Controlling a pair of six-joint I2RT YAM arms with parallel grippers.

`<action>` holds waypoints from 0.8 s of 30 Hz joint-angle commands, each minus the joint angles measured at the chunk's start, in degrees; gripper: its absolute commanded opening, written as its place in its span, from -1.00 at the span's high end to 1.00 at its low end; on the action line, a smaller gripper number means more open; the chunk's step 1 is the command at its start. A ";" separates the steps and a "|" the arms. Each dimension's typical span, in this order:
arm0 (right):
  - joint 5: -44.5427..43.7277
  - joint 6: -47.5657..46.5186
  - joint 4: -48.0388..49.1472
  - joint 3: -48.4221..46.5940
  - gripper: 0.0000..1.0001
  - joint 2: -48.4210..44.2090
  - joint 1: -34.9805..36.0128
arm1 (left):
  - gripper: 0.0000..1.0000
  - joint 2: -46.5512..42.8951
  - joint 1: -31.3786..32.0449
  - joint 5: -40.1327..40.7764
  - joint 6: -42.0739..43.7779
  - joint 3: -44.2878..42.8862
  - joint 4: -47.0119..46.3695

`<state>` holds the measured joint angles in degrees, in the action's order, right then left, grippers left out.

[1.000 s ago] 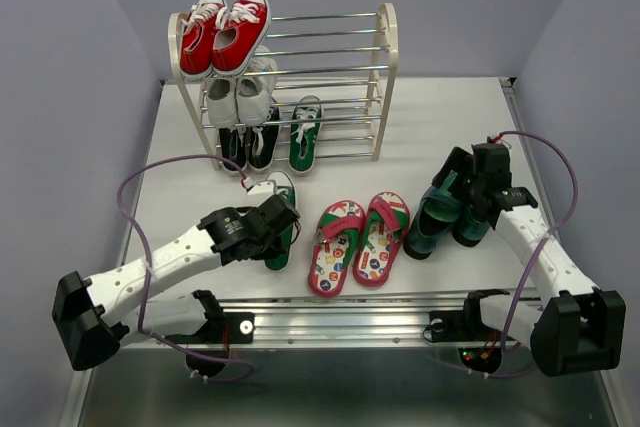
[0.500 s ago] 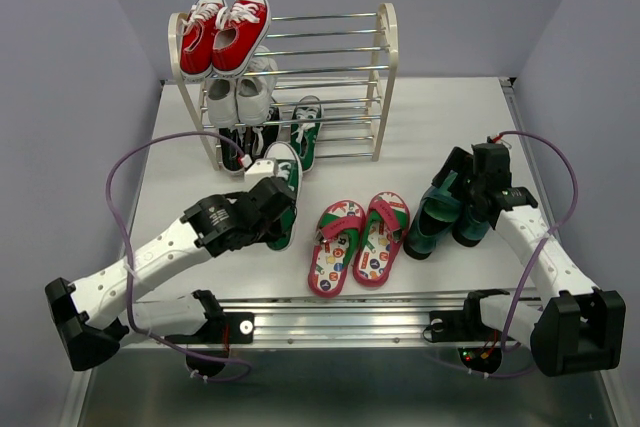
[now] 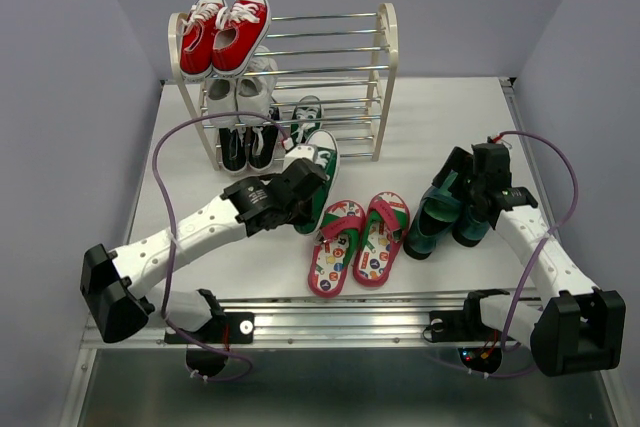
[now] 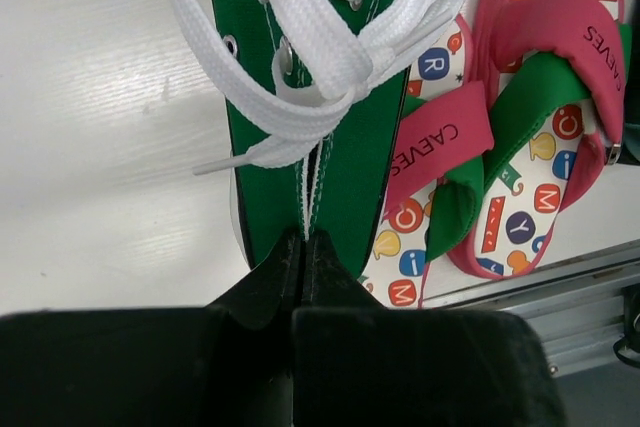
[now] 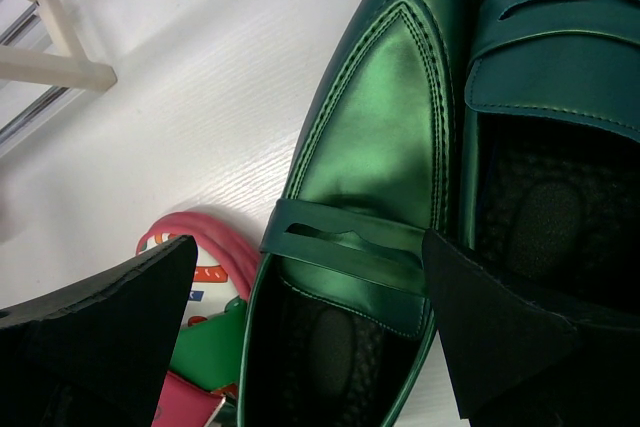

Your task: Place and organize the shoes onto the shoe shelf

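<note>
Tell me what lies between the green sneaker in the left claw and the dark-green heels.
The red-strapped flip-flops lie between the green sneaker and the heels, as the top external view shows.

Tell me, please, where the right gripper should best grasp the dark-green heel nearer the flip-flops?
Probably from above, pinching one side wall of the dark-green heel behind its strap: it sits upright, mouth open upward, and the open right gripper hangs over it.

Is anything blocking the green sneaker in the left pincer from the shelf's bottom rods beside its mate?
Nothing visible. The held green sneaker faces bare rods of the shelf right of its mate; the purple cable loops further left.
</note>
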<state>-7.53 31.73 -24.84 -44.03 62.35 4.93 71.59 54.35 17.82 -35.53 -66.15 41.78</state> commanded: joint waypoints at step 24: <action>0.85 -0.44 3.48 0.96 -1.00 -0.38 -0.09 | 1.00 25.07 -4.25 7.22 4.24 -19.27 -15.67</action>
<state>-7.01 31.73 -23.90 -43.09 62.37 4.93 95.68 51.16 20.23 -32.27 -79.37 31.86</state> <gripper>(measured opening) 0.996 0.048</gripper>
